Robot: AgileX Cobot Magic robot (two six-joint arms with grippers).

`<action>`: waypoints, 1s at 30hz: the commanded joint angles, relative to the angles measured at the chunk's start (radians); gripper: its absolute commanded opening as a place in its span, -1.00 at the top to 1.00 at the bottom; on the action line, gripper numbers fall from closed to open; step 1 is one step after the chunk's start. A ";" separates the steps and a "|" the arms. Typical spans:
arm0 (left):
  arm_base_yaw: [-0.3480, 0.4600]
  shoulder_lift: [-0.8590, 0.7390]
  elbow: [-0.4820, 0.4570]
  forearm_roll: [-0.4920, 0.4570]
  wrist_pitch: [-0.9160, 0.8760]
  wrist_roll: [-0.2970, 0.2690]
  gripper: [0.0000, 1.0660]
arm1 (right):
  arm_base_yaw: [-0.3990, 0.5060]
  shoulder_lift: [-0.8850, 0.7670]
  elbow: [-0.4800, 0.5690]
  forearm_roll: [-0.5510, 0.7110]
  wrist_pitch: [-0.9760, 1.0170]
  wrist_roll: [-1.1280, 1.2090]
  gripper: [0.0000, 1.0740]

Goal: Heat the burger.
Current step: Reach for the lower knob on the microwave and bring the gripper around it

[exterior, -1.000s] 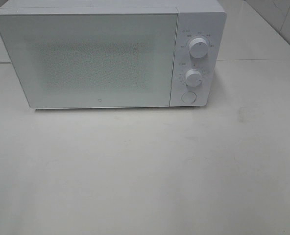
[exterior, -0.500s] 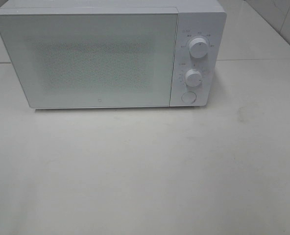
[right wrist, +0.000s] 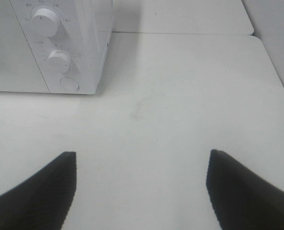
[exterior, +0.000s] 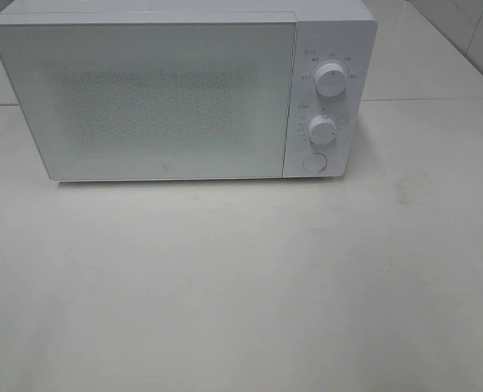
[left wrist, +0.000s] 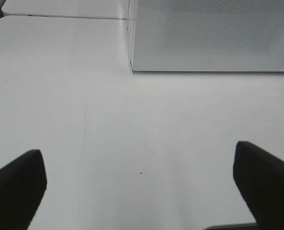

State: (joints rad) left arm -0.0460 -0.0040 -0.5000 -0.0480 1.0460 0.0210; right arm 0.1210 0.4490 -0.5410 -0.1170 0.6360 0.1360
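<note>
The left gripper [left wrist: 139, 187] is tilted forward and down, its two dark fingers [left wrist: 17, 189] spread wide apart and gripping nothing. The right gripper [right wrist: 142, 189] sits in much the same pose, with its dark fingers [right wrist: 242, 191] also set well apart and nothing held between them.

White microwave [exterior: 183, 90] – grey-speckled door [exterior: 144, 102] – off-white table [exterior: 241, 286]
</note>
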 commanded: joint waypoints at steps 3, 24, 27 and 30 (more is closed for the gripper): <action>0.002 -0.026 0.003 -0.008 -0.009 -0.001 -0.83 | -0.001 0.114 -0.007 0.002 -0.100 0.009 -0.38; 0.002 -0.026 0.003 -0.008 -0.009 -0.001 -0.83 | -0.001 0.439 -0.007 0.002 -0.485 0.009 -0.38; 0.002 -0.026 0.003 -0.008 -0.009 -0.001 -0.83 | -0.001 0.493 -0.007 0.003 -0.548 0.009 -0.38; 0.002 -0.026 0.003 -0.008 -0.009 -0.001 -0.83 | -0.001 0.544 -0.007 0.003 -0.613 0.009 -0.38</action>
State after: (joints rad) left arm -0.0460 -0.0040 -0.5000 -0.0480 1.0460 0.0210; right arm 0.1210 0.9690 -0.5410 -0.1160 0.0710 0.1360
